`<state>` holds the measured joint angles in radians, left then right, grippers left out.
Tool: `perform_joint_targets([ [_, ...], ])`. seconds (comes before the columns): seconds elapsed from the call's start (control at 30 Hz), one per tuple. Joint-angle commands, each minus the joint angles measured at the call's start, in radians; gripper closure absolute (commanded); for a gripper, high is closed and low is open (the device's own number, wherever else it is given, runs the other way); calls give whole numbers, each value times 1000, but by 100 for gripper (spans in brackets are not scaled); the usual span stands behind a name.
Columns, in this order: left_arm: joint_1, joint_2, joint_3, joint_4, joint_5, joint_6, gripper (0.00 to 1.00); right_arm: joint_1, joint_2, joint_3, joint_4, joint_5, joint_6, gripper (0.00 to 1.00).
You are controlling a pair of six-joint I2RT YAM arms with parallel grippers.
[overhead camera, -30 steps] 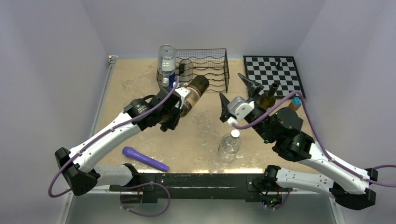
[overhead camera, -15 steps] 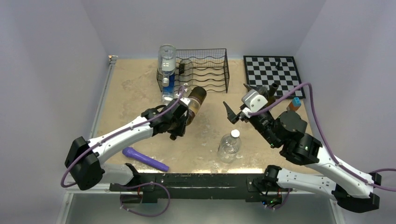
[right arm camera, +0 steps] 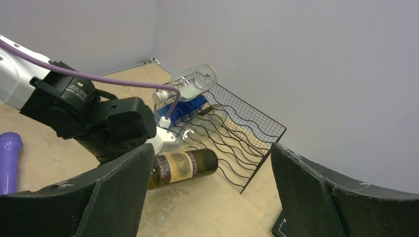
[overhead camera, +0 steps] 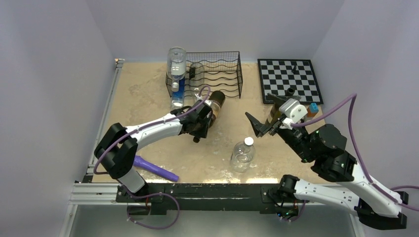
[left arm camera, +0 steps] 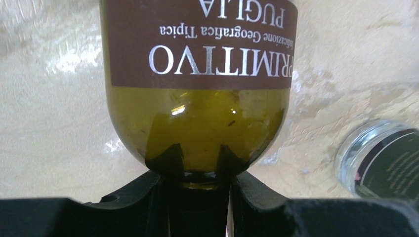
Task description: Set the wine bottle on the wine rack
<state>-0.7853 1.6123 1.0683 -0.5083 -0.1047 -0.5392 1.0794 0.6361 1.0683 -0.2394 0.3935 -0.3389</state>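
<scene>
My left gripper (overhead camera: 200,122) is shut on the neck of the wine bottle (overhead camera: 213,102), a dark olive bottle with a brown PRIMITIVO label (left arm camera: 197,59). The bottle lies nearly level, low over the table. Its base points at the open front of the black wire wine rack (overhead camera: 220,74), close to the lower right tiers. In the left wrist view the jaws (left arm camera: 197,197) clamp the neck just below the shoulder. My right gripper (overhead camera: 264,126) is wide open and empty, to the right of the bottle. Its view shows the bottle (right arm camera: 185,168) and the rack (right arm camera: 242,131) between its fingers (right arm camera: 116,192).
A clear bottle (overhead camera: 176,63) lies on its side at the rack's left end, above a blue one (overhead camera: 179,91). A second dark bottle (overhead camera: 282,101) stands by the chessboard (overhead camera: 289,79). A plastic water bottle (overhead camera: 243,154) and a purple tool (overhead camera: 154,168) lie near the front edge.
My left arm has stretched out and carried the wine bottle to the right, toward the rack's front. My right gripper has drawn back to the right, still open.
</scene>
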Motion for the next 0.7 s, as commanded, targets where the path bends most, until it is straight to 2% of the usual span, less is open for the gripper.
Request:
perform_joint_targets([
  [0.0,6,9,116,178,-42,-6,100,-3,-18,4,-13,-11,30,9],
  [0.33,38,99,166,207,-44,-40,100,-3,-17,11,-7,-35,-31,8],
  [0.67,63,164,178,351,-114,-104,100,-3,14,24,-27,-57,-44,8],
])
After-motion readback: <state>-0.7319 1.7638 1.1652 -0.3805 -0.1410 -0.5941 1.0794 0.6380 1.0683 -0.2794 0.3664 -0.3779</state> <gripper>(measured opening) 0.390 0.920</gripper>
